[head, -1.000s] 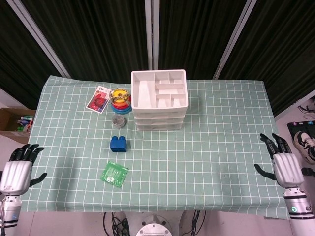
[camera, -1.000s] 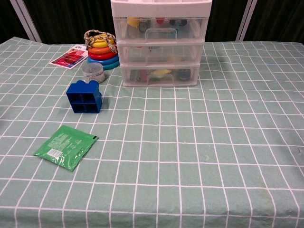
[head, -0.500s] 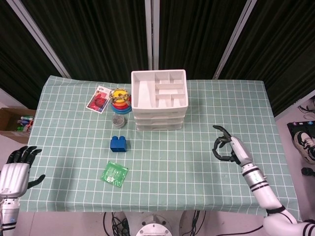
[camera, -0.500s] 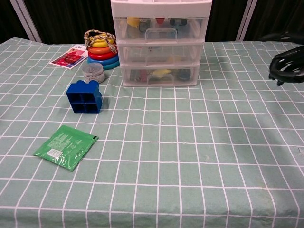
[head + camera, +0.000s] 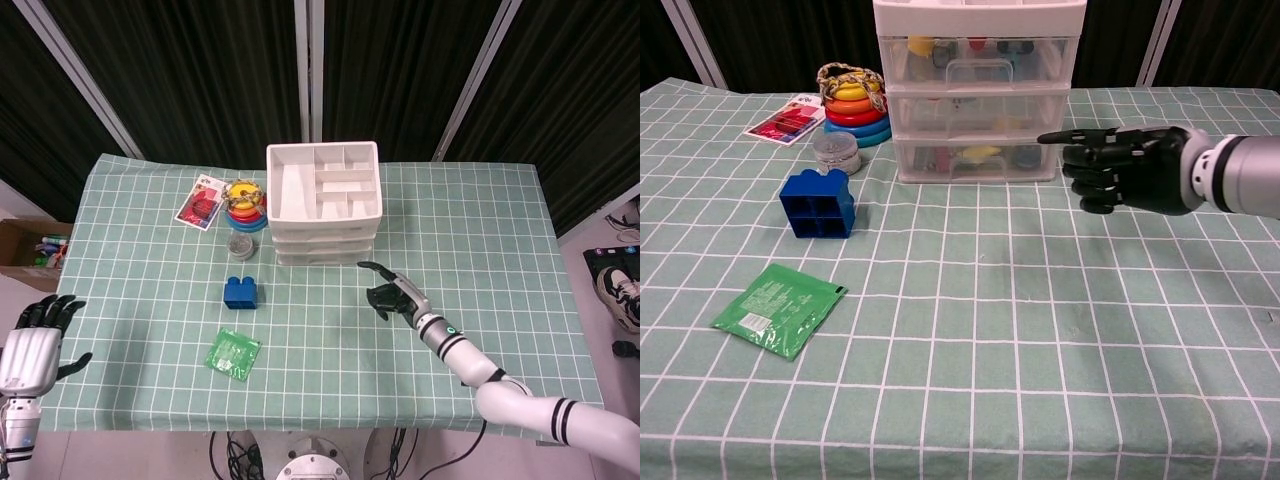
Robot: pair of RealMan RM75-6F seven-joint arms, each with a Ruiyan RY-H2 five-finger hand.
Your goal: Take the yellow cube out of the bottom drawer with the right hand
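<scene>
A white three-drawer unit [image 5: 323, 205] stands at the back middle of the table, and all its drawers are closed. Through the clear front of the bottom drawer [image 5: 1025, 160] a yellow piece [image 5: 980, 153] shows; its shape is unclear. My right hand [image 5: 1120, 168] hovers just right of the bottom drawer's front. One finger stretches toward it, the others are loosely curled, and it holds nothing. The head view shows this right hand [image 5: 393, 293] in front of the unit, apart from it. My left hand [image 5: 28, 350] hangs off the table's front left corner with fingers spread.
A blue block [image 5: 818, 203] and a green packet [image 5: 780, 308] lie left of centre. A stack of coloured rings [image 5: 852, 104], a small tin [image 5: 836, 152] and a red card [image 5: 786, 120] sit left of the drawers. A cardboard box [image 5: 25, 255] stands on the floor, left.
My right hand has swung from the table's front right edge leftward to just beside the bottom drawer, stretching one finger out. The left hand has barely moved.
</scene>
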